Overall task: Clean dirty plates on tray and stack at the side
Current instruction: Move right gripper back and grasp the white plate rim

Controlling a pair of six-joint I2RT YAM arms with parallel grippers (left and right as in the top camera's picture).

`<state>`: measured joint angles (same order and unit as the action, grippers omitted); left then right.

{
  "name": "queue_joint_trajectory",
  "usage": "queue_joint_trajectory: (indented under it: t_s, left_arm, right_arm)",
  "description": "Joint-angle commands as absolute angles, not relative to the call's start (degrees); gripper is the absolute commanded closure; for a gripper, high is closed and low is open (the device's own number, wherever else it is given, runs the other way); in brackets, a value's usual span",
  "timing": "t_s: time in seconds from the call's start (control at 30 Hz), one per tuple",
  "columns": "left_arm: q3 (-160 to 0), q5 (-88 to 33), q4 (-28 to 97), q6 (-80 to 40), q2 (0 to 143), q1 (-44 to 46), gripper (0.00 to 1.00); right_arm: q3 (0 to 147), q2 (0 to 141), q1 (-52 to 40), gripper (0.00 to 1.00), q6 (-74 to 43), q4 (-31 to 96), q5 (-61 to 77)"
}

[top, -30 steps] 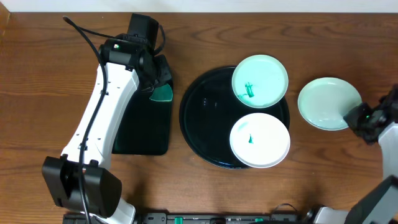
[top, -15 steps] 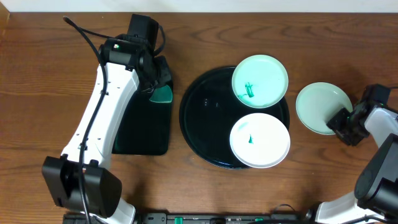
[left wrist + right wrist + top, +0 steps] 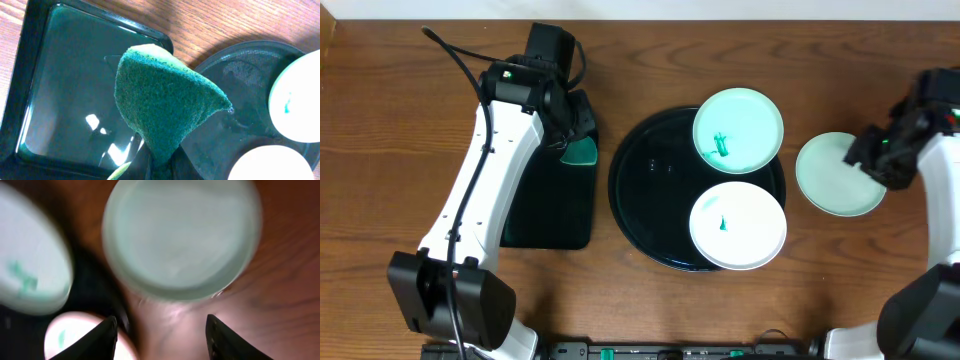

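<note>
Glossy black tray (image 3: 640, 200) holds a green-smeared mint plate (image 3: 738, 130) far, a smeared white plate (image 3: 738, 225) near; a clean plate (image 3: 825, 182) sits right of it. Right gripper (image 3: 160, 330) hovers above, jaws apart; left gripper (image 3: 572, 135) clamps a green sponge (image 3: 165, 100).

We record one piece of furniture: a wooden table (image 3: 380, 120), mid-brown, with grain running left to right in the overhead view. Its far edge meets a pale, plain strip (image 3: 720, 8); we cannot tell whether this is wall or floor. Lighting falls from above with soft shadows. A dull sheen (image 3: 172, 315) shows on the wood in the right wrist view.
</note>
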<state>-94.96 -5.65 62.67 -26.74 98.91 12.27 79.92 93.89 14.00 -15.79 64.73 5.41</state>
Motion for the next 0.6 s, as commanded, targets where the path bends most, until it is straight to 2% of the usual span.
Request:
queue_joint_trajectory:
  t_s: [0.0, 0.3, 0.37, 0.43, 0.57]
  left_arm:
    - [-95.46, -5.58, 62.98, -25.28, 98.91, 12.34, 0.93]
    - [-95.46, -5.58, 63.22, -25.08, 98.91, 12.34, 0.93]
    - [-95.46, -5.58, 63.20, -25.08, 98.91, 12.34, 0.93]
    - [-95.46, -5.58, 63.18, -25.08, 98.91, 12.34, 0.93]
    - [-95.46, -5.58, 63.22, -25.08, 98.91, 12.34, 0.93]
  right_arm:
    - [76.84, 94.39, 8.23, 0.47, -8.93, 66.67, 7.81]
    - [61.65, 94.41, -2.44, 0.57, -8.10, 62.15, 12.49]
    - [60.40, 94.41, -3.68, 0.65, -8.58, 61.45, 12.49]
    - [58.61, 94.41, -5.08, 0.80, -10.39, 59.94, 11.97]
    - [55.83, 94.41, -6.55, 0.92, -12.49, 57.49, 11.81]
